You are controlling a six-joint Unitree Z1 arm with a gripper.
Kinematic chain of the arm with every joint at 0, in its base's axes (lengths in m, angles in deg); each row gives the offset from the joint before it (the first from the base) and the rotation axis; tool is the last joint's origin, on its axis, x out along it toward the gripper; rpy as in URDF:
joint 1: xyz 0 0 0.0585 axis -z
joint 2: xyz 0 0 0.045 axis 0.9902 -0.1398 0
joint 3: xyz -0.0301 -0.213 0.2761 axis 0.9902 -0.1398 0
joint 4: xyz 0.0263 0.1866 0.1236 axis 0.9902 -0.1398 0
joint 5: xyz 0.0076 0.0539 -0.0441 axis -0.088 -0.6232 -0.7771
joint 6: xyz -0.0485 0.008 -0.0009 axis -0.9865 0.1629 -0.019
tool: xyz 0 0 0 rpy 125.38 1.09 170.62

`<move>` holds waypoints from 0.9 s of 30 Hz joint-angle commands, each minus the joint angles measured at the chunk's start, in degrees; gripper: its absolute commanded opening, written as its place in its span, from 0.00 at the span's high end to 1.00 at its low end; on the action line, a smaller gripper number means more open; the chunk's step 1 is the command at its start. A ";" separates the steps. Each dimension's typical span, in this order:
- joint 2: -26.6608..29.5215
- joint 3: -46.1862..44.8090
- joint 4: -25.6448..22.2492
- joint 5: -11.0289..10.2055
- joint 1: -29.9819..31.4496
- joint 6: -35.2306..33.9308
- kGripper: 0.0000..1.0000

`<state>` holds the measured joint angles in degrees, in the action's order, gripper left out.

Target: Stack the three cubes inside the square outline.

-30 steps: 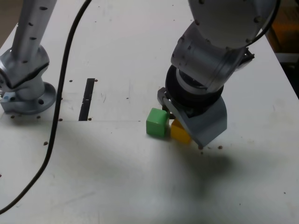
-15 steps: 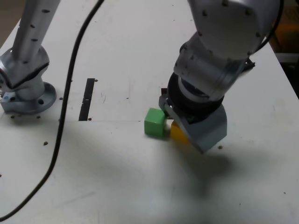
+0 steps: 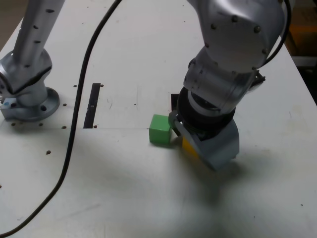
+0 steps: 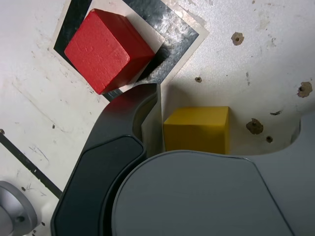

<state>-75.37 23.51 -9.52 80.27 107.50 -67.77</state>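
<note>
In the wrist view the red cube [image 4: 108, 49] sits on the square outline [image 4: 174, 42], tilted over its white centre. The yellow cube [image 4: 197, 130] rests on the table beside the outline, between the jaws of my gripper [image 4: 229, 105]. The gripper is open: one finger [image 4: 147, 105] stands close to the cube's side and the other finger [image 4: 305, 132] is well apart from it. In the exterior view the green cube [image 3: 160, 129] lies just left of the gripper [image 3: 193, 139]. Only a sliver of the yellow cube [image 3: 188, 145] shows there, and the arm hides the red cube.
The arm's base [image 3: 29, 96] stands at the exterior view's left, with a black cable [image 3: 74, 124] trailing across the table. A narrow black strip [image 3: 92, 105] lies between the base and the cubes. The table's edge [image 3: 302, 69] runs along the right.
The gripper has come down around the yellow cube and shifted slightly left. The green cube has slid a little to the exterior view's left.
</note>
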 commanded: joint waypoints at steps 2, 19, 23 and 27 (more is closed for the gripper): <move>0.19 0.05 -0.14 0.27 -0.05 0.01 0.23; -2.06 3.97 -4.50 0.43 -0.05 -0.76 0.86; -2.03 4.65 -5.46 0.63 -0.05 -0.81 0.90; -2.00 5.00 -5.82 1.02 -0.05 -0.85 0.93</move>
<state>-77.24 28.31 -15.10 81.21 107.50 -68.51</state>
